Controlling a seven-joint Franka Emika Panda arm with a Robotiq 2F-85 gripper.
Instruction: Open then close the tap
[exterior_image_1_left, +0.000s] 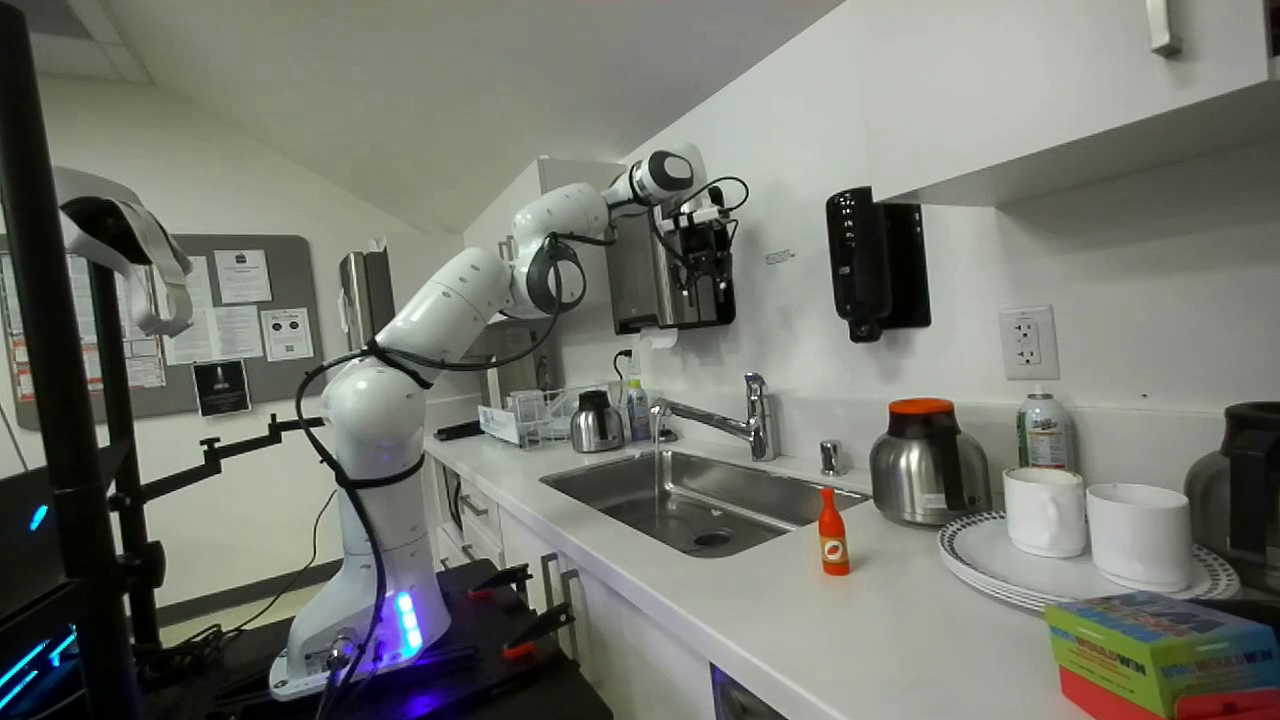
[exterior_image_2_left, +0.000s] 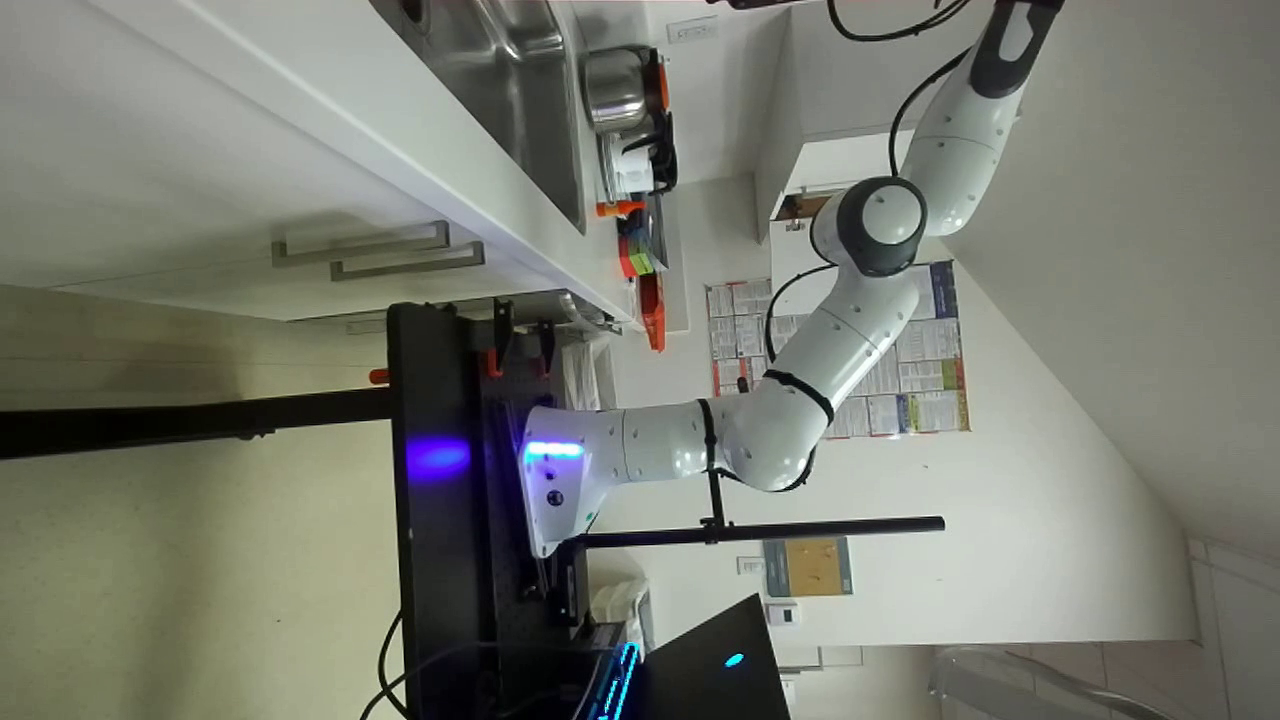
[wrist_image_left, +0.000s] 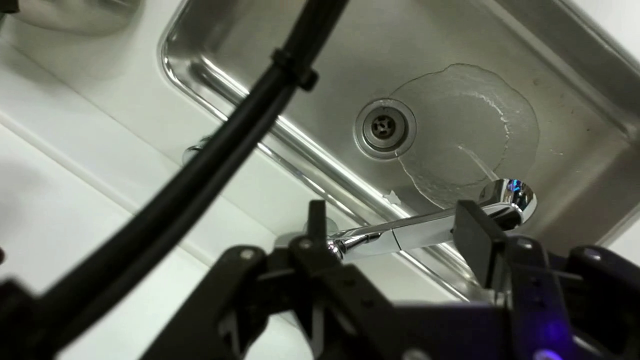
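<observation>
The tap (exterior_image_1_left: 762, 425) is shiny silver metal and stands at the sink's back edge, its long spout reaching over the steel sink (exterior_image_1_left: 770, 495). A thin stream of water runs from the spout. In the wrist view the tap's spout (wrist_image_left: 422, 235) lies below and between the fingers, and water spreads round the drain. My gripper (exterior_image_1_left: 705, 285) is high above the tap, apart from it, near the wall. In the wrist view the gripper (wrist_image_left: 392, 210) has its fingers wide apart with nothing held. The tap is out of view in an exterior view where the sink (exterior_image_2_left: 510, 90) is partly seen.
A steel paper towel dispenser (exterior_image_1_left: 640, 280) is close behind the gripper; a black dispenser (exterior_image_1_left: 855, 265) hangs to its right. A red bottle (exterior_image_1_left: 833, 540), a red-lidded steel kettle (exterior_image_1_left: 915, 465), plates (exterior_image_1_left: 985, 550) with mugs and a colourful box (exterior_image_1_left: 1160, 640) stand right of the sink. A drying rack (exterior_image_1_left: 530, 415) stands beyond it.
</observation>
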